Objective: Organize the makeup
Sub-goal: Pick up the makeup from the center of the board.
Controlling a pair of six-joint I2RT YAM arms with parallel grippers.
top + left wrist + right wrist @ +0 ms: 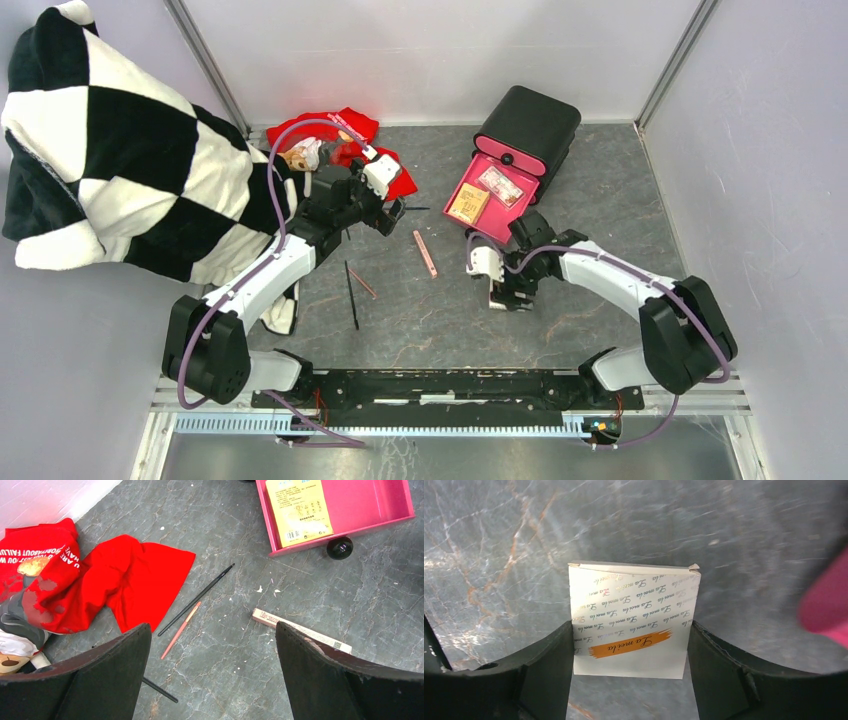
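Right gripper clamped on the white square card, low over the grey table.
Its black fingers press the card's two side edges, on the near side of the open pink drawer and right of the pink stick. The left gripper hangs spread wide, grasping nothing, above the black pencil and brown pencil beside the red cloth.

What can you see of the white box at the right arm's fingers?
The white square cardboard box is flat and closed, printed with rows of dark script and an orange brushstroke label. It sits over the grey marbled tabletop. The right gripper's fingers touch its two side edges; whether it is lifted is unclear.
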